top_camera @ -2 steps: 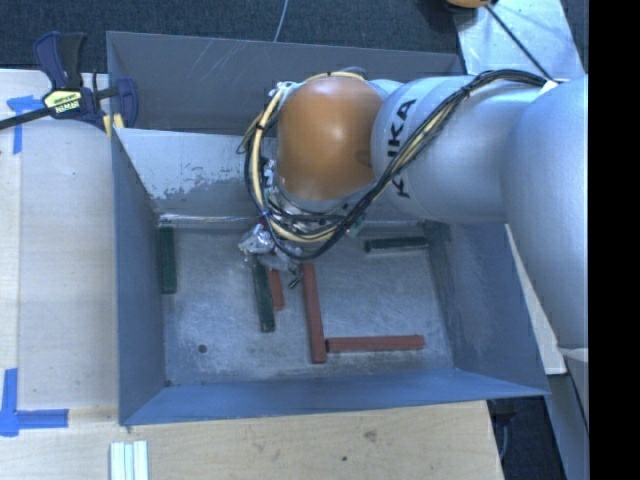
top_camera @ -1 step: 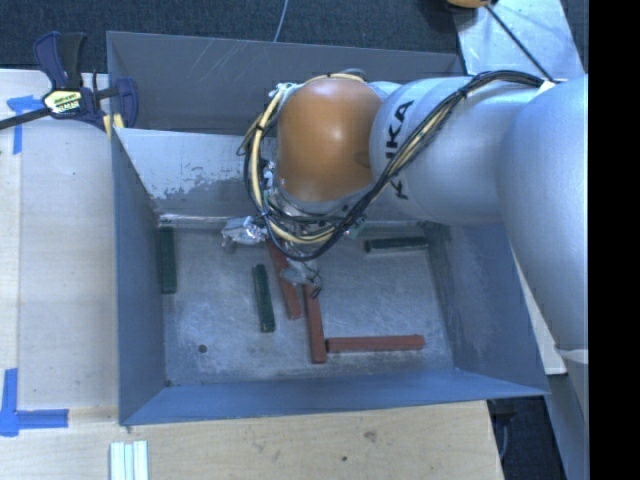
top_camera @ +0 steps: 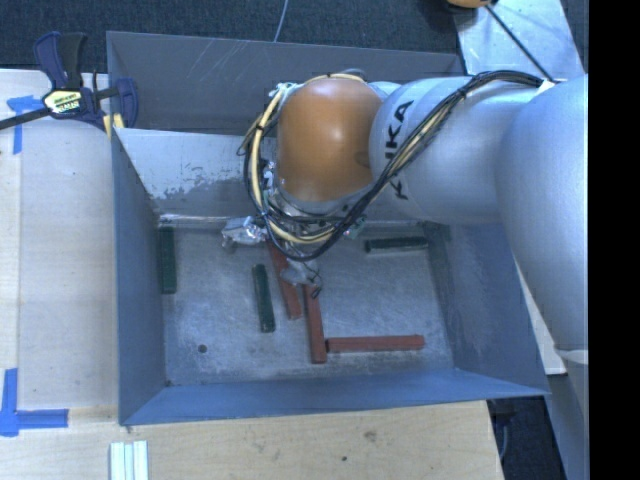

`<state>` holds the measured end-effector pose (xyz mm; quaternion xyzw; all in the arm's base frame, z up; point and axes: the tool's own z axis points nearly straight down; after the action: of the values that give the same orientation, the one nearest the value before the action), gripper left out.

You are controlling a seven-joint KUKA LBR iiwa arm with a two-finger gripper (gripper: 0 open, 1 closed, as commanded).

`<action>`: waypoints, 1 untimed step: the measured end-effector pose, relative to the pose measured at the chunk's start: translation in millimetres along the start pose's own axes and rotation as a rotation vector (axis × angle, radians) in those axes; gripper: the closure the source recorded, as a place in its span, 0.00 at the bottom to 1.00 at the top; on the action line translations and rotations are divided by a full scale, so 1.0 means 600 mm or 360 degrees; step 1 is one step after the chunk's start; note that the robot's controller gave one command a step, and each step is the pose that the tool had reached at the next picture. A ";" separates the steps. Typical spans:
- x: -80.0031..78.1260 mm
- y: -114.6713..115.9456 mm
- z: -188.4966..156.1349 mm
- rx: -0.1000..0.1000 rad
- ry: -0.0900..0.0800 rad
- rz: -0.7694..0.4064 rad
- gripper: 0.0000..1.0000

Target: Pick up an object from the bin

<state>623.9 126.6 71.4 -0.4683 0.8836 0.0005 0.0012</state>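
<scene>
The orange cover (top_camera: 322, 138) on the wrist of the arm (top_camera: 470, 153) is nearest to the camera and hides most of the gripper (top_camera: 296, 268) under it. The gripper is low over the middle of the bin (top_camera: 138, 298); I cannot tell if it is open or closed. Directly below it lies a short red-brown stick (top_camera: 291, 298), tilted, its upper end hidden by the gripper. Just beside, on the left, lies a dark green stick (top_camera: 263, 300). On the right a longer red-brown stick (top_camera: 315, 330) meets a third one (top_camera: 376, 344) in a corner shape near the front wall.
</scene>
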 end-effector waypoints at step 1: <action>0.055 0.053 -0.007 0.0016 -0.0014 -0.0655 1.00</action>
<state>578.9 117.1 75.6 -0.6389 0.7692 -0.0021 0.0074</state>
